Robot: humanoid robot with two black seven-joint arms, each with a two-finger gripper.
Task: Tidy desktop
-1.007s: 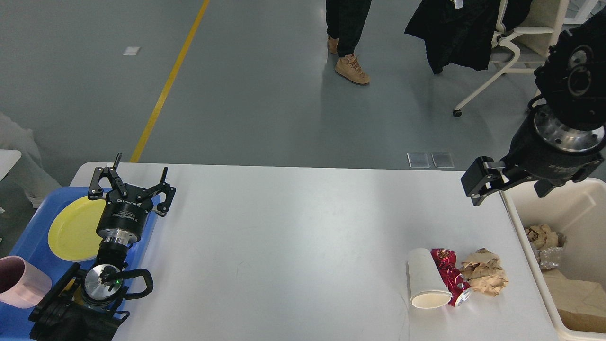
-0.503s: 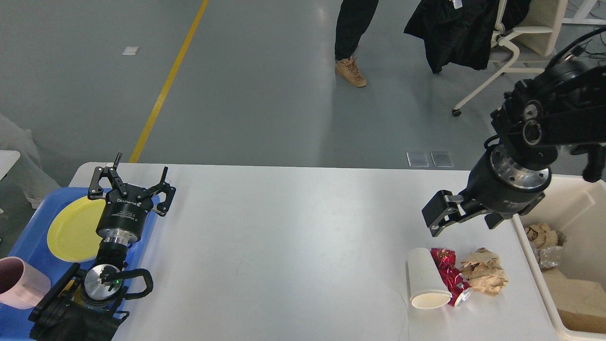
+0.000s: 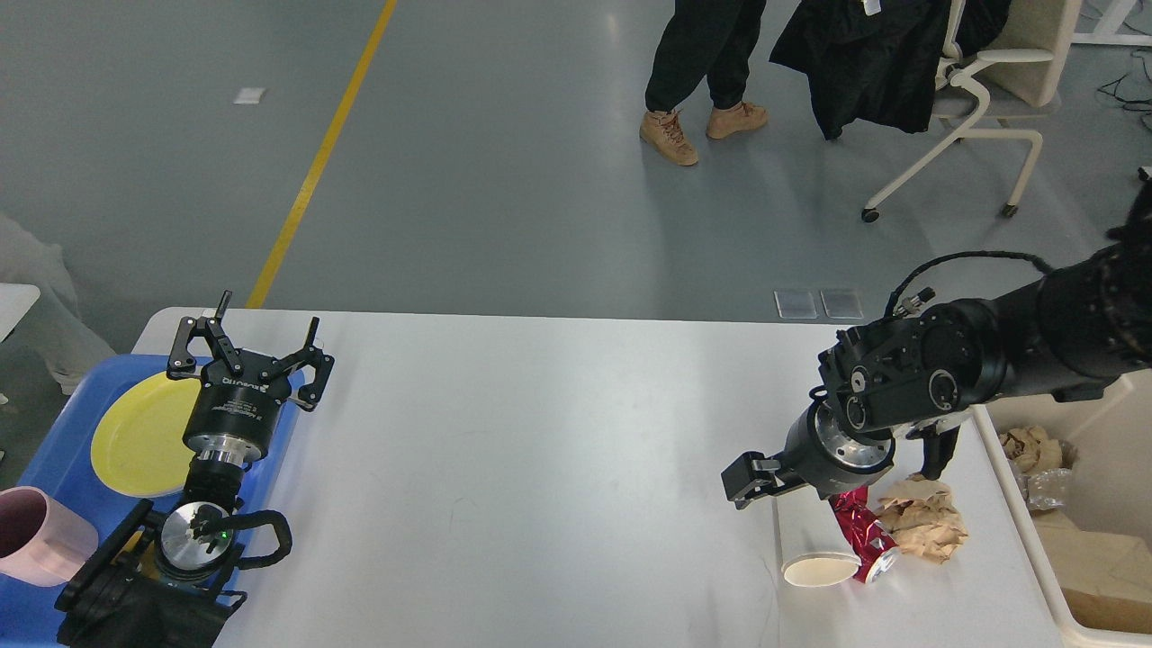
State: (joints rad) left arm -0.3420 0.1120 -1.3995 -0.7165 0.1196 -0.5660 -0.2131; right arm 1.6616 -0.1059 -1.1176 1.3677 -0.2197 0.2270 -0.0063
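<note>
The white desktop (image 3: 540, 450) fills the lower part of the head view. At its right front lie a white paper cup (image 3: 814, 551) on its side, a crushed red can (image 3: 862, 537) and a crumpled brown paper ball (image 3: 922, 519), all touching in a row. My right gripper (image 3: 839, 481) hangs just above the far ends of the cup and can. Its fingers stand apart, one (image 3: 750, 477) left of the cup, and it holds nothing. My left gripper (image 3: 252, 340) is open and empty over the right edge of the blue tray (image 3: 54, 450).
The blue tray holds a yellow plate (image 3: 135, 432) and a pink mug (image 3: 36, 535). A cream bin (image 3: 1012, 490) with paper scraps stands off the table's right edge. A person (image 3: 702, 72) and a chair (image 3: 972, 99) are beyond the table.
My right arm has swung down and left from above the bin to just over the cup and can. The left arm has not moved. The person behind has stepped right.
</note>
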